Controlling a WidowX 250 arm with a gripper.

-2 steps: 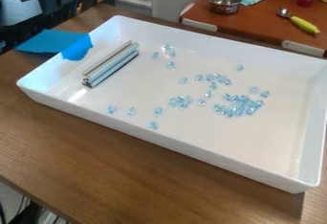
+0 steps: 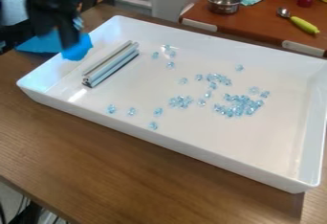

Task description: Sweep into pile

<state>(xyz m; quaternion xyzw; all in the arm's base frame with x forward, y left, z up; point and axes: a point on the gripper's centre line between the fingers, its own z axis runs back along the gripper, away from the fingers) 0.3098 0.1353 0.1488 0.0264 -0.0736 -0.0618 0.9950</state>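
Dozens of pale-blue beads (image 2: 239, 106) are seen scattered over the floor of the white tray (image 2: 217, 158), with the densest cluster gathered toward the tray's right half and a few strays left near its far wall and its near wall. A ribbed, silvery bar (image 2: 112, 65), presumably meant for the sweeping, is laid along the tray's left end, its length running roughly parallel to that end wall. By the camera view, the black tool (image 2: 61, 29) is held above the tray's left corner, near the blue sheet (image 2: 77, 49) that is draped over the tray's rim; whether it is apart or together cannot be told, and the bar is not held by it. The tray itself is set on the wooden surface (image 2: 147, 184). As a judgement, the bar would be expected to handle as a stiff, fairly light piece, not easily broken, but slick along its smooth faces. It is best gripped across its narrow width, near mid-length, so that tipping or twisting is avoided and its long lower edge can be kept flat on the tray's floor. The beads would likely be found hard, very light and slippery; if pushed fast, they could be scattered toward the tray's walls or slipped past the bar's ends.
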